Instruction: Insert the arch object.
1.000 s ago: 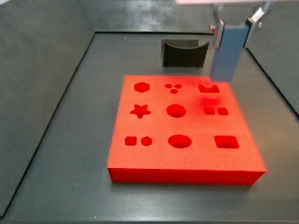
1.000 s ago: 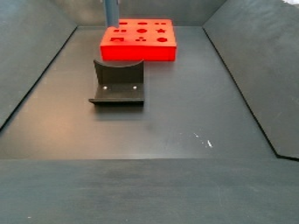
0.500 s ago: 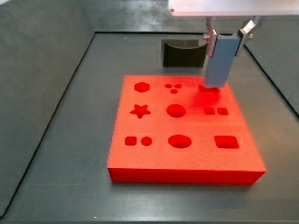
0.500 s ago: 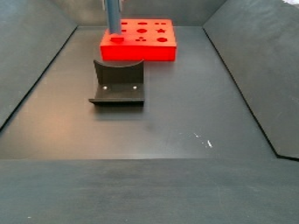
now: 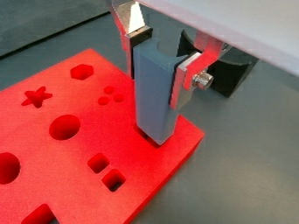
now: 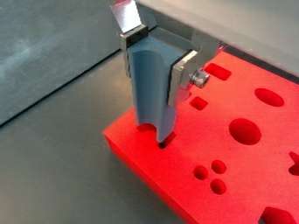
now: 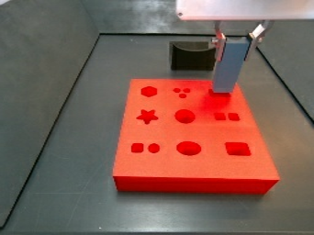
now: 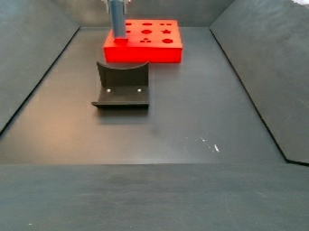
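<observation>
My gripper (image 7: 238,41) is shut on the blue-grey arch object (image 7: 227,66), held upright. The piece's lower end sits at the arch-shaped hole near the back right corner of the red block (image 7: 185,151). In both wrist views the silver fingers (image 5: 187,70) (image 6: 184,70) clamp the arch object (image 5: 155,92) (image 6: 149,83), and its lower end meets the red block (image 5: 70,140) (image 6: 222,188) at a corner. In a side view the arch object (image 8: 117,20) stands at the red block's (image 8: 145,50) near left corner.
The dark fixture (image 8: 121,88) stands on the floor in front of the red block; in a side view it (image 7: 188,55) lies behind the block. The block's top has several other shaped holes. Dark walls enclose the floor.
The gripper has come down with the arch object, bringing its lower end onto the block's arch hole.
</observation>
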